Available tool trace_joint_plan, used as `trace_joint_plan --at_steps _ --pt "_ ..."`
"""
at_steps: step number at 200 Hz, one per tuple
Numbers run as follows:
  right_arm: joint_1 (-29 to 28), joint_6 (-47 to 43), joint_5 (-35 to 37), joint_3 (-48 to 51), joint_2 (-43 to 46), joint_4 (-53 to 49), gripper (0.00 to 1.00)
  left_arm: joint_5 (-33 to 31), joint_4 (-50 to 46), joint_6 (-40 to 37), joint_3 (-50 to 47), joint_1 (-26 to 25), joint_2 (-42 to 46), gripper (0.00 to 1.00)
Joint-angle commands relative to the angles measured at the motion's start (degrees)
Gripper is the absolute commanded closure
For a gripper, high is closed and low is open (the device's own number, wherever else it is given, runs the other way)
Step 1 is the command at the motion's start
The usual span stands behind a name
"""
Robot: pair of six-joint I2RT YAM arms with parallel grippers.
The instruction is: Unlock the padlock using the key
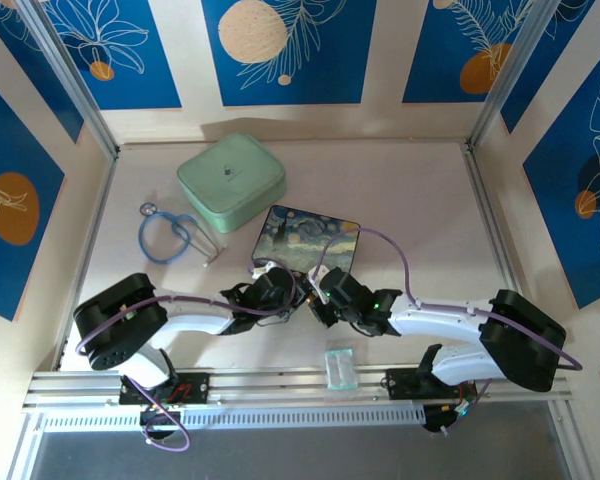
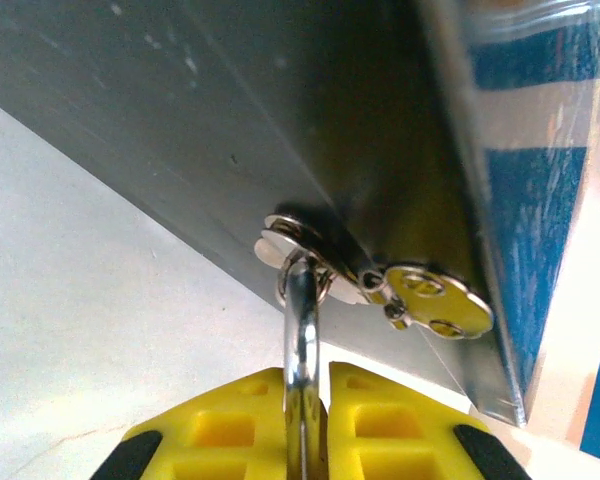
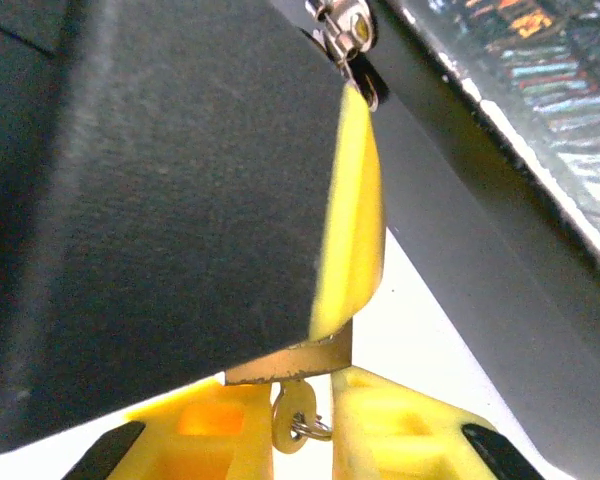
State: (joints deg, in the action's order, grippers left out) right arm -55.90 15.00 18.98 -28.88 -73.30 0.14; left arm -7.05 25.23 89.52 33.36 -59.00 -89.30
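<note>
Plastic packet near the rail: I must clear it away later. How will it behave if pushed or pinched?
The plastic packet looks thin and clear, so probably light and floppy. Lying flat, it would likely slide rather than roll, and its low edge may be hard to pinch.

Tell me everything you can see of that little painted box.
The painted box is flat and squarish, its lid covered by a swirling blue-and-yellow night-sky picture, its sides plain and dark. It looks shut and lies on the pale table. A metal clasp sits on its near side. The padlock passes its silver shackle through the clasp's ring, pinched by the left tool.
</note>
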Motion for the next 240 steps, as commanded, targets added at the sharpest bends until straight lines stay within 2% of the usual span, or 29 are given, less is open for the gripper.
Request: trace_joint_plan --at_steps 1,41,81,118,155,182,240 --pt "2.4 0.08 -5.07 1.5 1.26 4.04 0.84 2.27 3.37 -0.67 -0.24 -0.23 1.32 1.0" --pt "8.23 2.7 -15.0 3.85 3.06 5.62 0.89 3.28 5.33 -0.3 -0.95 -0.18 0.29 1.0" --pt "12.09 5.06 -17.81 4.63 4.22 5.03 0.89 4.5 6.69 -0.07 -1.56 -0.24 -0.17 1.0" --pt "16.58 8.56 -24.39 5.49 4.41 5.79 0.88 4.5 7.49 0.03 -2.21 -0.23 0.05 1.0" --pt "19.21 10.34 -23.26 4.57 2.72 2.25 0.79 4.67 8.12 0.3 -2.6 -0.19 -0.08 1.0" --pt "19.38 11.34 -20.93 3.67 1.4 0.9 0.78 4.76 8.08 0.45 -2.6 -0.24 -0.23 1.0" --pt "21.75 13.55 -21.55 4.08 2.72 -0.14 0.72 3.99 7.0 0.61 -2.93 -0.24 -0.17 1.0"
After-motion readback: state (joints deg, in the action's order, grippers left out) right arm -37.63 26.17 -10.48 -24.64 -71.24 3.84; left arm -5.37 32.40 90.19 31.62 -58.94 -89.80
